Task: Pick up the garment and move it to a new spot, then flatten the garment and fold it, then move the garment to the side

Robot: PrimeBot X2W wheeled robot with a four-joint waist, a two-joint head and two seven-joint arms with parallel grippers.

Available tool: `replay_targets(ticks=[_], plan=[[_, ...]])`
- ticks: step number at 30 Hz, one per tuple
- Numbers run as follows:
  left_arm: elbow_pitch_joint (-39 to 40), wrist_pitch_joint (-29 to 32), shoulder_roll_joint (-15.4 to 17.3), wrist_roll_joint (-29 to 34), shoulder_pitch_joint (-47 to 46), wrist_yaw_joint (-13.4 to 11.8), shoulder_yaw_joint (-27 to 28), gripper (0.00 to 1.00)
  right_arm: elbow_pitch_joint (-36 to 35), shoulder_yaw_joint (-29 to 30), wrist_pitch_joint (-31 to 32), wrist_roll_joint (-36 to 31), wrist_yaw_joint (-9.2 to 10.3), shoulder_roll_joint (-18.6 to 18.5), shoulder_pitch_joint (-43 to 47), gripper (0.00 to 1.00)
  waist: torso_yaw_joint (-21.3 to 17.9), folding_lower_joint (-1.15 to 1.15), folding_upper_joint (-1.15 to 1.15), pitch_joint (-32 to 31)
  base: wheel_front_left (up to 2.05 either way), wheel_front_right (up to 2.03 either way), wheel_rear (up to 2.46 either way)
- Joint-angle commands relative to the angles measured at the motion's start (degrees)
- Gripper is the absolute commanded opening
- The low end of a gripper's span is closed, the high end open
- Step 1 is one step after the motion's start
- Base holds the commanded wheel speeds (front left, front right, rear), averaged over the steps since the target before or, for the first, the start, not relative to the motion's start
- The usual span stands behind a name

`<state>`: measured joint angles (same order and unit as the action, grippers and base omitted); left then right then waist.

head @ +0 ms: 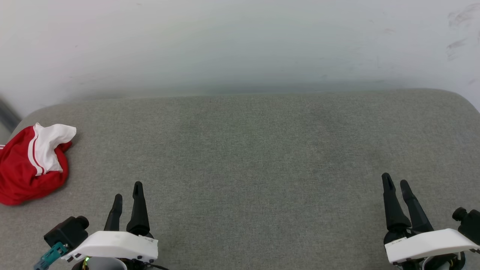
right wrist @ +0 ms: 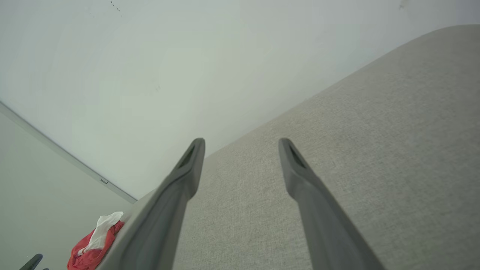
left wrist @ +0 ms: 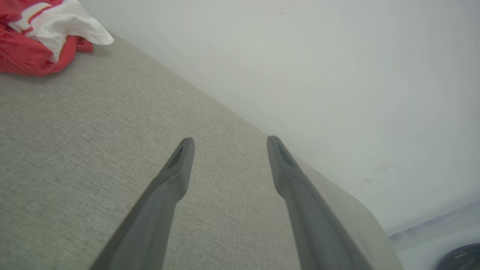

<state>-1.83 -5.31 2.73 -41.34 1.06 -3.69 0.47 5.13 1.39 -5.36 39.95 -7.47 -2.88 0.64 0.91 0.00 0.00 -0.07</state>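
At the far left edge of the grey-covered table (head: 243, 150) lies the garment (head: 26, 168), crumpled in a heap (mostly red cloth, with a white, red-striped sleeve folded over the top). My left tool (head: 128, 190) hangs over the near edge, a little to the right of the heap and apart from it. Its two dark fingers are spread wide and grip nothing, with the grey cover, the pale wall and, at the upper left, the garment beyond them in my left wrist view. My right tool (head: 395, 180) is well away at the near right, its fingers likewise spread and empty, over bare cover. Behind the table stands a pale wall (head: 225, 45), scuffed at its upper right.
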Motion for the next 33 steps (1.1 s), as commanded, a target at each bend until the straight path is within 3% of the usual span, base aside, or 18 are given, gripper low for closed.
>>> replay_targets(ticks=[1, 33], plan=[[1.23, -0.77, 0.14, 2.35, 0.20, -0.49, -0.29, 1.00, -1.25, -0.13, -0.71, -2.30, -0.02, -0.04, 0.12, 1.00, 0.03, 0.00, 0.00, -0.03, 0.00, 0.00, 0.00], [3.28, -5.63, 1.14, 22.18, 3.43, -2.60, -4.03, 1.00, -2.34, -0.71, -5.51, -20.10, -0.03, -0.01, 3.50, 1.00, 0.48, 0.00, 0.00, -0.21, 0.00, 0.00, 0.00]])
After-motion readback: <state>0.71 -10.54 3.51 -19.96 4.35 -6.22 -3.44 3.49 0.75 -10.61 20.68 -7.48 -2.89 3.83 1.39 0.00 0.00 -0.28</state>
